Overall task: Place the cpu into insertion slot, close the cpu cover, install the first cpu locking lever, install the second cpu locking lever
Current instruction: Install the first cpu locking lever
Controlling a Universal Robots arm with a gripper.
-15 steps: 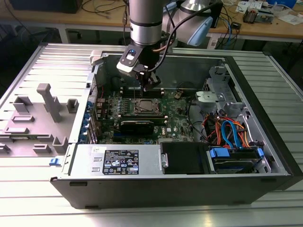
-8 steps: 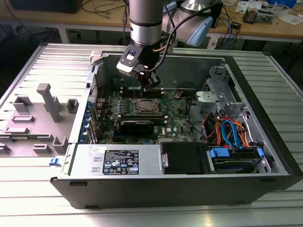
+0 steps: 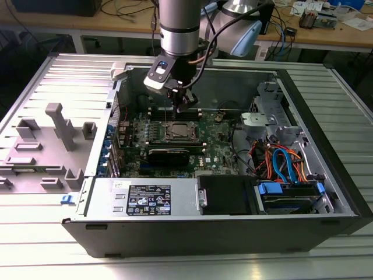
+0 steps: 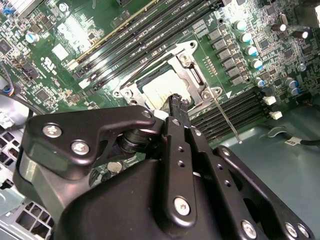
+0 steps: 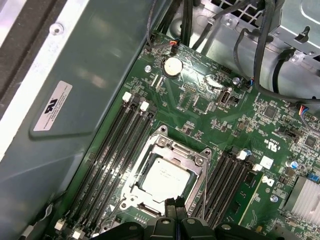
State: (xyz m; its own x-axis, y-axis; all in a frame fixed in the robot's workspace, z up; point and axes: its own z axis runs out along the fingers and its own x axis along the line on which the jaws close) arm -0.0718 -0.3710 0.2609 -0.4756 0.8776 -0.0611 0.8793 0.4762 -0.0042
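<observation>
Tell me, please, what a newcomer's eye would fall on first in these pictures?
The silver cpu shines near the middle of the green motherboard, framed by its metal cpu cover. The black gripper, fingers together, hangs just above the cover's edge, inside the open computer case seen in the exterior view.

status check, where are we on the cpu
Gripper shut, tips at the insertion slot edge. The cpu seated, cpu cover down over it. One thin lever rod sticking out free beside the slot.
</observation>
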